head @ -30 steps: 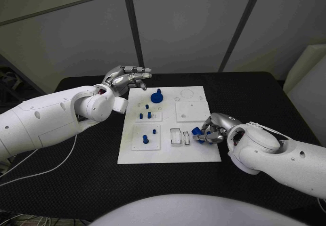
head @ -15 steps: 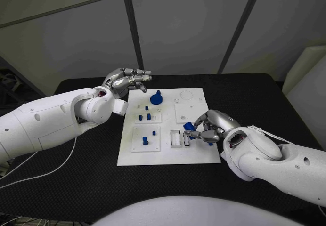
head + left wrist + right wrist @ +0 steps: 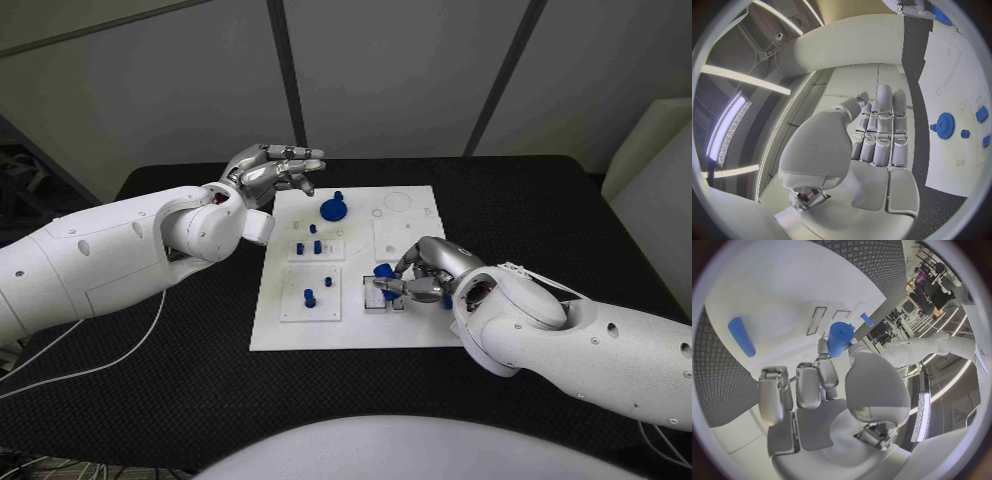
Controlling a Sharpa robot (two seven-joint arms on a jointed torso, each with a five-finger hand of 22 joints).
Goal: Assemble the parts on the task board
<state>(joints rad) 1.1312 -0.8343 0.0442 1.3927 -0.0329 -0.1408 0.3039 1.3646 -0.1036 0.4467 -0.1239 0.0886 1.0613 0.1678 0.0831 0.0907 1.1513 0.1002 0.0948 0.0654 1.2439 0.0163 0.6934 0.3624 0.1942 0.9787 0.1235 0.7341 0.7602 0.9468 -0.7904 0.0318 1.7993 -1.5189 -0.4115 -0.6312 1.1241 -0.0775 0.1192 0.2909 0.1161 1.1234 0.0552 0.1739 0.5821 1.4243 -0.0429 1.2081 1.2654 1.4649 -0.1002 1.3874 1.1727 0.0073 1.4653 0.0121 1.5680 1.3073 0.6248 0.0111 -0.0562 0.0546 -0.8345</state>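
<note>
Fingers (image 3: pixel 831 371) round blue part (image 3: pixel 839 338)

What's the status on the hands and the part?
Right robot hand pinching blue part over the slots on the board. Left robot hand off board, holding nothing. Nothing in the way.

My right hand (image 3: pixel 415 278), pinching a blue part (image 3: pixel 384 271), has moved from the right edge of the task board (image 3: pixel 289 330) toward frame centre. The part now sits over the rectangular slots (image 3: pixel 378 296) in the board's lower middle. My right arm (image 3: pixel 577 335) has advanced leftward with it.
</note>
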